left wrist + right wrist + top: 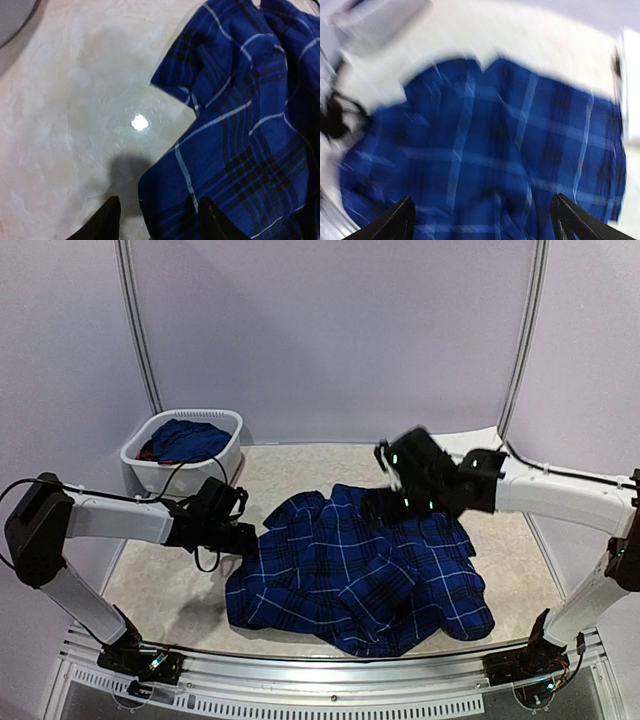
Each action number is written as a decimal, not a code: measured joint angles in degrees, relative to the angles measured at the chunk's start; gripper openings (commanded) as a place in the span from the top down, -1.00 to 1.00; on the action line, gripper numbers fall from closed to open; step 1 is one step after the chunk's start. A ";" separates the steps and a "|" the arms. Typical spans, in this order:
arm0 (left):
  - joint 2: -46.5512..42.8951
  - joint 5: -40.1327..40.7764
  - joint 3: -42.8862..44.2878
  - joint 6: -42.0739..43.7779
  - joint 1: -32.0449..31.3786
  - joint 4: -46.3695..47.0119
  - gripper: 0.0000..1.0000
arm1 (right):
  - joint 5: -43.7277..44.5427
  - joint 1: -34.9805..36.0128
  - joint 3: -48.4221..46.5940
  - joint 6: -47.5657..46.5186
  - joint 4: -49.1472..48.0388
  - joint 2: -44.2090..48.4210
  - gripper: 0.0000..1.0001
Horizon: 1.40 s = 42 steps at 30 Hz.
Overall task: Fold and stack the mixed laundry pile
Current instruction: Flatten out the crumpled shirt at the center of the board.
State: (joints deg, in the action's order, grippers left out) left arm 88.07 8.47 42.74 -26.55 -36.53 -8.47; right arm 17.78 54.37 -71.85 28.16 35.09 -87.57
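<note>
folds crease the soft navy plaid shirt on a glossy table.

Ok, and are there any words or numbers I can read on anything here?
None: no words, numbers, labels or signs can be read in any view.
The plaid shirt shows only thin white lines, no writing.
The white basket looks plain.
The right wrist view is too blurred to show any small print.
</note>
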 measured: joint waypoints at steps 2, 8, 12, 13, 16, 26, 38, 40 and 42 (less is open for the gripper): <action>0.00 -0.20 -1.36 -0.31 -0.22 0.55 0.16 | -1.92 -1.29 -5.79 -1.75 -1.53 -2.03 -0.91; 0.02 -0.57 -4.61 -1.57 -0.37 1.31 0.49 | -9.86 -5.55 -28.46 -7.80 -5.64 -22.34 -0.91; 0.02 -1.05 -5.97 -2.05 -0.70 2.97 1.00 | -13.77 -6.29 -44.39 -11.65 -4.28 -37.92 -0.91; 0.02 -1.42 -6.38 -2.14 -0.87 3.54 1.00 | -15.06 -6.29 -48.48 -12.31 -3.74 -41.59 -0.91; -0.09 -2.14 -7.67 -2.27 -1.73 4.81 1.00 | -17.62 -6.43 -58.07 -13.84 -1.99 -50.34 -0.91; -5.73 -1.22 -10.32 -3.10 -8.96 6.14 1.00 | -25.51 -6.45 -64.17 -14.45 -1.66 -61.37 -0.91; -1.77 0.00 -9.25 -2.14 -13.57 10.03 1.00 | -29.46 -6.45 -64.92 -16.28 -1.55 -65.11 -0.76; -1.36 0.15 -8.87 -1.99 -14.34 10.27 1.00 | -29.09 -6.45 -66.73 -16.83 -0.98 -66.36 -0.64; -1.20 0.33 -8.41 -1.81 -15.30 10.43 1.00 | -28.61 -6.45 -68.70 -17.05 0.17 -67.65 -0.41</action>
State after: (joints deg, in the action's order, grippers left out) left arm 86.87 8.80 34.33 -28.36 -51.83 1.96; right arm -10.83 47.92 -140.55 11.11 35.27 -155.22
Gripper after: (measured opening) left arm 0.008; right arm 0.834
